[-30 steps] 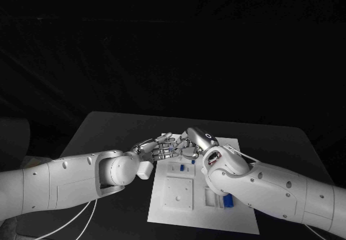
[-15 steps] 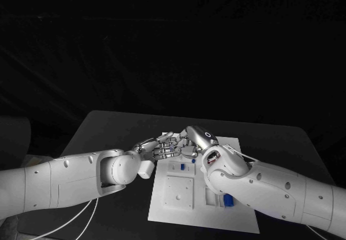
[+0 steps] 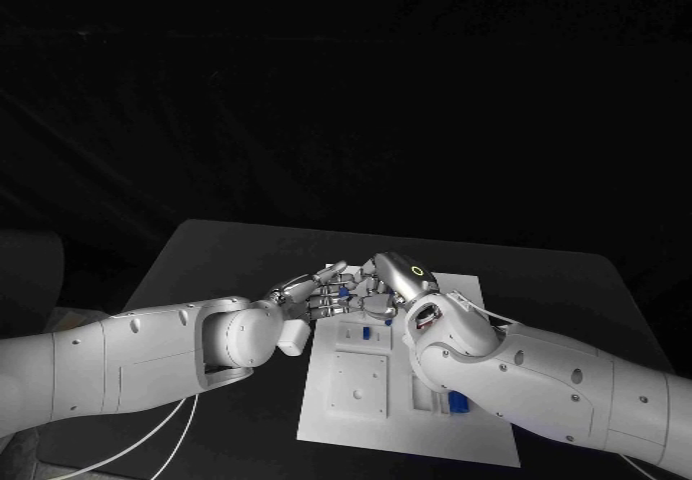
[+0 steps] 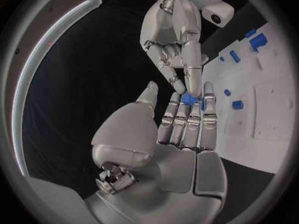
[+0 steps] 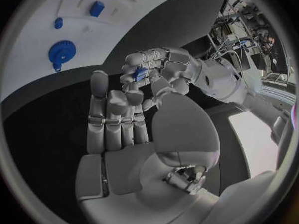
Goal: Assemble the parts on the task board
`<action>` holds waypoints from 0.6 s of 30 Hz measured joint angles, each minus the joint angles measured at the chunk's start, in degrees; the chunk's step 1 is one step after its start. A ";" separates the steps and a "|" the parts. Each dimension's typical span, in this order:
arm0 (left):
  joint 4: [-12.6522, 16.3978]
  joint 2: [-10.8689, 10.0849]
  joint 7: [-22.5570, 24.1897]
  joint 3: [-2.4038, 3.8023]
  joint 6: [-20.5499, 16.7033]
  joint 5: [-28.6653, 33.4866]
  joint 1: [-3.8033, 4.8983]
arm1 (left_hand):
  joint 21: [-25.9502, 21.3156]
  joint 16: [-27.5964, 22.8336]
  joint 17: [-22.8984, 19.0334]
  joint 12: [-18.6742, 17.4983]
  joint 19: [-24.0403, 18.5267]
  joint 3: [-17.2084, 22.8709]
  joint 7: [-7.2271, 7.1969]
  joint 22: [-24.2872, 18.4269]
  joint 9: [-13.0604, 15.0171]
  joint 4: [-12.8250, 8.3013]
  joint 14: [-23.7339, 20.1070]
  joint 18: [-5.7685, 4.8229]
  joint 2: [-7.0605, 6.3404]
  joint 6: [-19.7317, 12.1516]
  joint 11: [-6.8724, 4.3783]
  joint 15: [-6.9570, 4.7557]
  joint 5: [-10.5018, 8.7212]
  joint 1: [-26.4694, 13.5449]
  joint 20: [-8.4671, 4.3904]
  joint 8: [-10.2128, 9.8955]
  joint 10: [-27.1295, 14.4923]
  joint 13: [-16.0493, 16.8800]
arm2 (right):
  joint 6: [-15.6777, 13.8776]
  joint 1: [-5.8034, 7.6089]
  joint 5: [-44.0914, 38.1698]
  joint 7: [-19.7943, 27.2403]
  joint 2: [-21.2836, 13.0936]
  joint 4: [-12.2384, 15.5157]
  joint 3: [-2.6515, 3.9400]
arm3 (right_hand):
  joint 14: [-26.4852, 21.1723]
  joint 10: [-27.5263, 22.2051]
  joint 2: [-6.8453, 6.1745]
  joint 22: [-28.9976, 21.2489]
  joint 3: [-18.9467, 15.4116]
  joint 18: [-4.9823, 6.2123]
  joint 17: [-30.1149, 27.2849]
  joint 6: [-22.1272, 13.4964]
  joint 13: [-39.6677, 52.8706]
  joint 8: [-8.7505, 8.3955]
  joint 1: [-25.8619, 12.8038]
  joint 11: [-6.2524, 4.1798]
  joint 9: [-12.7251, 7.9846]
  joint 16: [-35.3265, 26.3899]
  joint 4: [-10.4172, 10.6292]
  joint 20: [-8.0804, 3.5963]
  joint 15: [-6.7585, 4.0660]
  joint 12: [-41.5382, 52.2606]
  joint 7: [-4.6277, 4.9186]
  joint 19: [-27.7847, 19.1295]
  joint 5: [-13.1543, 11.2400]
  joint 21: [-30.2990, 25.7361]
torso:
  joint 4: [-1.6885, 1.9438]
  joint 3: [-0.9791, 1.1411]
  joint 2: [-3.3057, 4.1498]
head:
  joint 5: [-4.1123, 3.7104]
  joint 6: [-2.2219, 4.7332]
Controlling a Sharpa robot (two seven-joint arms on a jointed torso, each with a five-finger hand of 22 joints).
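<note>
Meeting above far end of task board [image 3: 411, 420], both hands are seen fingertip to fingertip. Small blue part [image 4: 189, 99] is on left hand's open fingers; right hand [image 3: 392, 283] touches same part, so which hand bears it is hard to tell. Compared with one second ago, almost nothing is shifted, only hands slightly closer. Handover is judged unfinished. Blue gear [image 5: 60, 51] lies on board.

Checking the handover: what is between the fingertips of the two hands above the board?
A small blue part sits where the left hand and right hand meet, above the task board. Fingers cover most of it, so which hand holds it cannot be told.
</note>
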 measured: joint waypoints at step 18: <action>-0.20 0.03 0.69 0.00 -1.12 0.95 -0.01 | 0.00 0.00 0.01 0.00 0.00 -0.41 0.00 0.00 0.00 0.74 -0.20 0.00 -0.31 0.00 0.00 0.20 0.00 -0.83 0.00 0.00 0.00 0.00 | -2.58 -0.55 -3.04 -1.31 -0.45 1.15 -0.18 | -0.40 -0.61 -0.83 2.07 -2.22 0.00 -0.36 -0.22 -0.59 0.00 0.83 0.20 0.18 0.13 2.01 0.21 0.00 0.09 -0.19 0.21 0.51 -1.77 | -0.04 0.04 0.01 | 0.25 -0.19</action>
